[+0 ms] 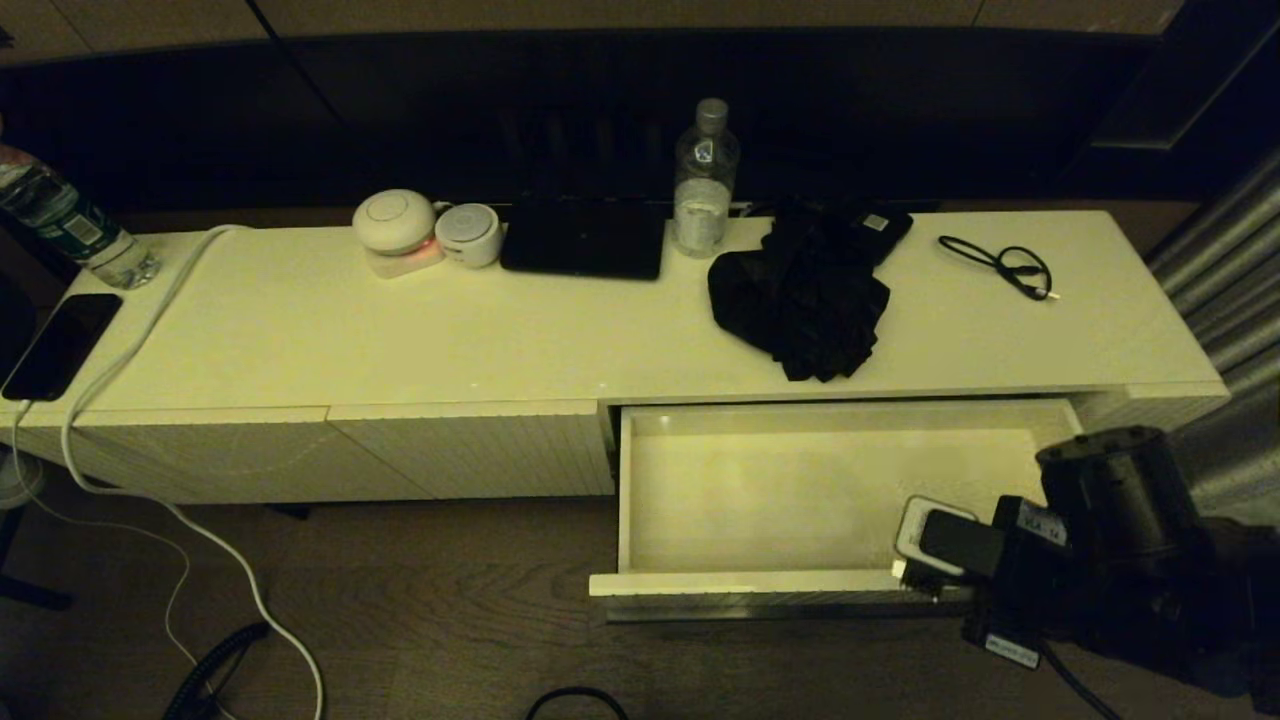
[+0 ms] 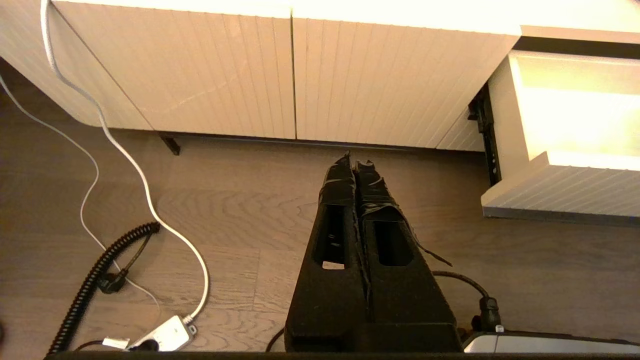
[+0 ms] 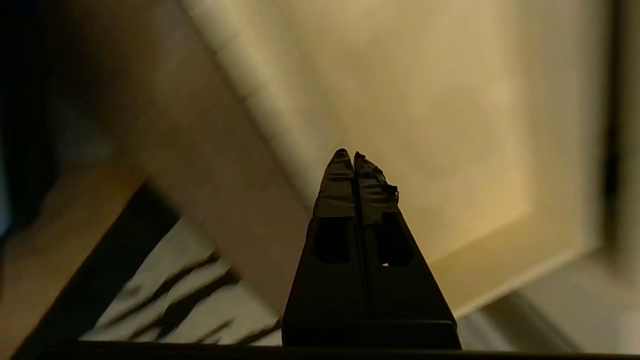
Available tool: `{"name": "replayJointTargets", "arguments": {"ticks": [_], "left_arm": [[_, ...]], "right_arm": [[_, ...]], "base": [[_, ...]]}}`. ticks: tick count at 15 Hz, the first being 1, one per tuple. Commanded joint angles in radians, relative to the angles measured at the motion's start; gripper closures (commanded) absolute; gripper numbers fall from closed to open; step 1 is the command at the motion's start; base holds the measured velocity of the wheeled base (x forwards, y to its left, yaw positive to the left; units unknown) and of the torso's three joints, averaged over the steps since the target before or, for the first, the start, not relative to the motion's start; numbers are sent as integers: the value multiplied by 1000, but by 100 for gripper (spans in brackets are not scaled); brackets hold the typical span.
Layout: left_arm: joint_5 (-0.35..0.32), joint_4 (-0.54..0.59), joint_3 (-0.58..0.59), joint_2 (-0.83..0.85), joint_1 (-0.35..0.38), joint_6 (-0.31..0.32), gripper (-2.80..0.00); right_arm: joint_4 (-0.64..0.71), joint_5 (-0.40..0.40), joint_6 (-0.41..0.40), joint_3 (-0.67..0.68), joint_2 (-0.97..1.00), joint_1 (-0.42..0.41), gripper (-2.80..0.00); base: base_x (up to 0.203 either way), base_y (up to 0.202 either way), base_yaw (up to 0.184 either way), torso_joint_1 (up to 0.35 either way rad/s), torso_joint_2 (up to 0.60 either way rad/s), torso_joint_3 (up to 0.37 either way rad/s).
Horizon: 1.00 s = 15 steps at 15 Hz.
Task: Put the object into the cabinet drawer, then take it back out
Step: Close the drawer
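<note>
The black fabric garment [image 1: 800, 290] lies in a crumpled heap on the cabinet top, right of centre, above the drawer. The cream drawer [image 1: 740, 583] is pulled out wide with nothing inside; its ribbed front [image 2: 565, 192] also shows in the left wrist view. My right arm [image 1: 1100, 540] is at the drawer's front right corner. The right gripper [image 3: 348, 152] is shut on nothing, over the drawer's bare floor [image 3: 425, 100]. My left gripper [image 2: 357, 161] is shut and empty, low over the wooden floor in front of the closed panels.
On the cabinet top stand a water bottle [image 1: 706, 180], a flat black device [image 1: 585, 237], two white round gadgets [image 1: 395, 222], a small labelled black box [image 1: 880, 225], a looped black cable [image 1: 1005, 265], and a phone [image 1: 60, 345]. A white cord [image 2: 125, 150] runs across the floor.
</note>
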Motion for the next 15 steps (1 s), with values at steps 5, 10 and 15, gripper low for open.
{"name": "replayJointTargets", "arguments": {"ticks": [5, 10, 15], "left_arm": [[0, 0, 0, -2, 0, -1, 0], [0, 0, 0, -2, 0, -1, 0], [0, 0, 0, -2, 0, -1, 0]], "right_arm": [[-280, 1, 1, 142, 210, 0, 0], [-482, -16, 8, 178, 294, -4, 0], [-618, -103, 27, 133, 360, -4, 0]], "base": [[0, 0, 0, 0, 0, 0], [0, 0, 0, 0, 0, 0], [0, 0, 0, 0, 0, 0]]}}
